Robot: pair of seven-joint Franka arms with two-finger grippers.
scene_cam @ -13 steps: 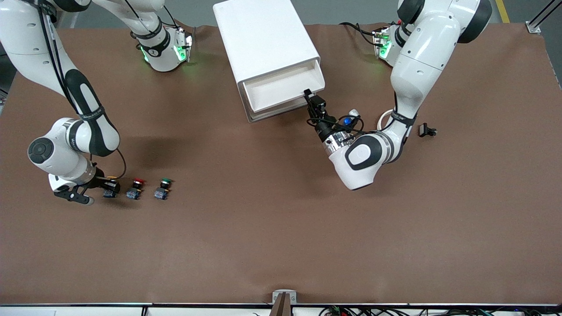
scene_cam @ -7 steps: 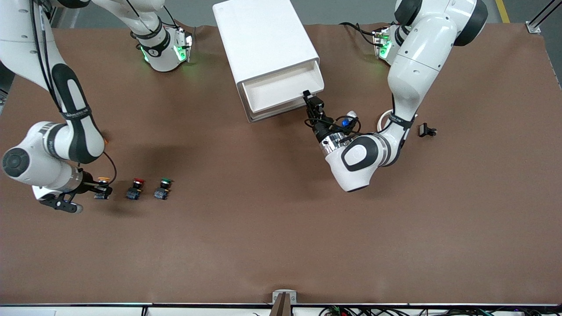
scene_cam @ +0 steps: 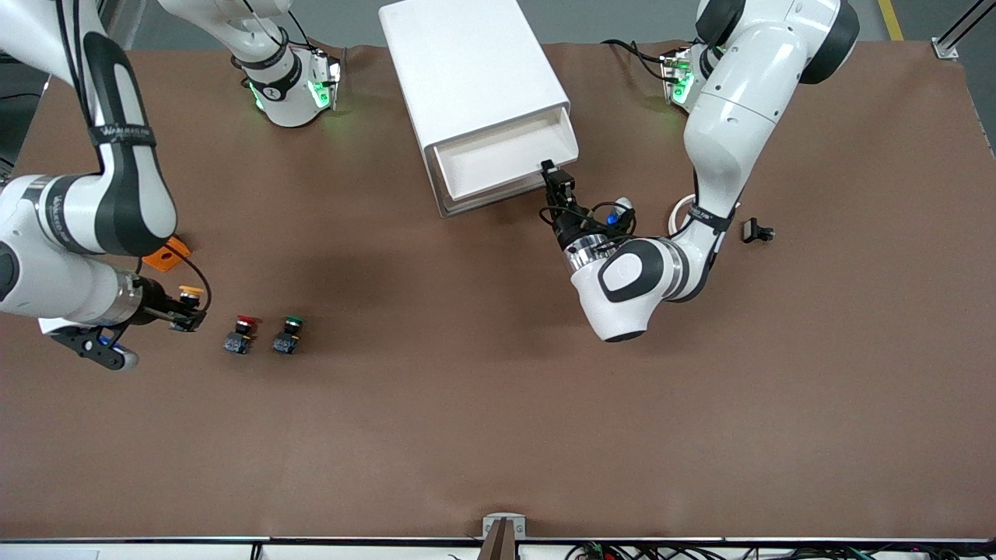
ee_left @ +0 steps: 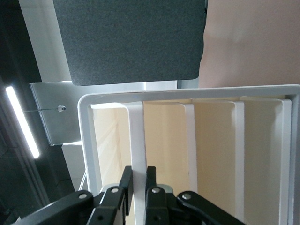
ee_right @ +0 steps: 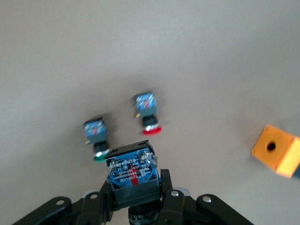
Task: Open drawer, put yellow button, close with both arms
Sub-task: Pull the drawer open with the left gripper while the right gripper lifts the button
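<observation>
The white cabinet (scene_cam: 475, 70) stands at the robots' side of the table, its top drawer (scene_cam: 498, 159) pulled out with the white tray bare. My left gripper (scene_cam: 550, 171) is shut on the corner of the drawer's front. In the left wrist view its fingers (ee_left: 125, 183) clamp a white slat (ee_left: 137, 140) of that front. My right gripper (scene_cam: 189, 317) is shut on the yellow button (scene_cam: 189, 294) and holds it above the table near the right arm's end. The right wrist view shows the button's black and blue body (ee_right: 133, 180) between the jaws.
The red-capped button (scene_cam: 243, 334) and the green-capped button (scene_cam: 289, 333) stand side by side on the table beside the held one. An orange box with a hole (scene_cam: 167, 254) lies under the right forearm. A small black part (scene_cam: 756, 231) and a white ring (scene_cam: 681, 208) lie toward the left arm's end.
My right gripper has lifted the yellow button off the table and drawn it away from the red and green ones, uncovering the orange box. The left gripper has kept its hold on the drawer.
</observation>
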